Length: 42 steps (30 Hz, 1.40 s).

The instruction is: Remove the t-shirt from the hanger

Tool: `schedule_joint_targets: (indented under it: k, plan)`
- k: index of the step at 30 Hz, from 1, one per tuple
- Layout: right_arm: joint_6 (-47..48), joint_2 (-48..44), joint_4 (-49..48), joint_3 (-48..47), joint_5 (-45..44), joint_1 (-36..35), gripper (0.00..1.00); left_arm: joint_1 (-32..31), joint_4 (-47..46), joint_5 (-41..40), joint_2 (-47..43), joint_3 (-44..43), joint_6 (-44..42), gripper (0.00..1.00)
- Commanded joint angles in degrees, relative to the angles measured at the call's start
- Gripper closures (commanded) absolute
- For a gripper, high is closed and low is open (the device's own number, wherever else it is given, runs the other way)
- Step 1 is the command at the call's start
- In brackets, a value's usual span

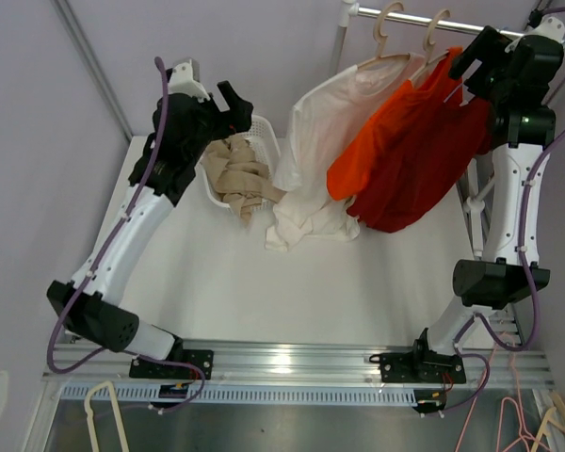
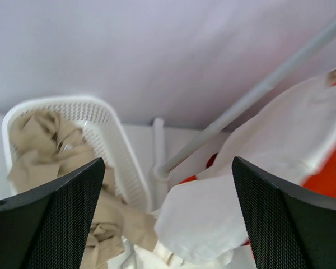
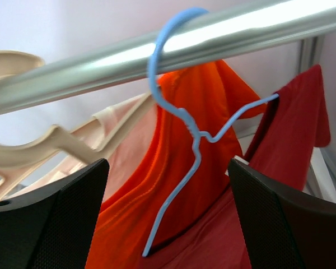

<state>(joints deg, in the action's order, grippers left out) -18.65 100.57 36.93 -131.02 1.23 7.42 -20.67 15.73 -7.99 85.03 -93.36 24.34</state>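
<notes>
A white t-shirt (image 1: 325, 141), an orange t-shirt (image 1: 377, 141) and a dark red t-shirt (image 1: 424, 174) hang from a metal rail (image 1: 452, 23). In the right wrist view a blue wire hanger (image 3: 182, 134) hooks over the rail (image 3: 157, 53), with the red shirt (image 3: 291, 134) on it; beige hangers (image 3: 56, 143) sit left. My right gripper (image 1: 471, 56) is open, just before the blue hanger (image 3: 167, 224). My left gripper (image 1: 237, 105) is open and empty above the basket, the white shirt (image 2: 241, 190) ahead of it.
A white mesh basket (image 1: 260, 132) holds beige clothes (image 1: 240, 174) at the back left; it also shows in the left wrist view (image 2: 109, 131). The rail's upright post (image 1: 339, 47) stands behind the white shirt. Spare hangers (image 1: 108, 414) lie below the near edge.
</notes>
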Motion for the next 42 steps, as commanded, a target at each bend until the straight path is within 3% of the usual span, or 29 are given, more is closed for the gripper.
schedule_joint_targets:
  k: [1,4,8,11,13,15,23,29,30,31,42]
  plan:
    - [-0.8,1.4,1.3,-3.2,-4.8,-0.4,0.09,-0.3,-6.9,3.3,-4.7,3.5,-3.6,0.01]
    - [-0.2,1.8,1.1,-3.2,-6.3,-1.0,0.09,-0.6,-7.3,4.8,-6.1,3.5,-3.9,0.0]
    - [0.5,2.3,0.7,-3.3,-7.9,-1.6,0.2,-1.3,-7.3,5.0,-7.4,3.7,-4.9,0.0]
    - [0.6,2.8,0.6,-3.4,-8.4,-1.9,0.31,-1.4,-7.2,5.6,-7.5,4.1,-5.3,0.01]
    - [0.5,3.1,0.5,-3.5,-8.8,-2.1,0.47,-1.5,-7.1,5.7,-7.5,4.3,-5.3,0.0]
    - [0.9,3.2,0.3,-3.6,-9.3,-2.2,0.55,-1.5,-7.6,6.0,-7.8,4.9,-5.3,0.01]
    - [2.4,3.7,0.6,-4.6,-11.3,-2.9,0.63,-1.5,-7.5,6.0,-7.6,5.4,-5.9,0.0]
    - [4.9,3.4,0.6,-5.5,-13.9,-3.5,0.87,-1.6,-7.4,6.5,-7.6,5.5,-6.0,0.01]
    - [5.4,3.4,0.3,-5.8,-14.9,-3.6,0.96,-1.6,-7.3,6.6,-7.6,5.5,-6.0,0.0]
    - [5.9,3.4,0.3,-6.2,-15.6,-4.0,0.99,-1.6,-7.3,6.7,-7.5,5.4,-6.0,0.01]
    - [9.7,3.1,-1.1,-9.0,-18.2,-4.6,1.0,-2.1,-7.3,7.3,-7.5,5.1,-6.1,0.01]
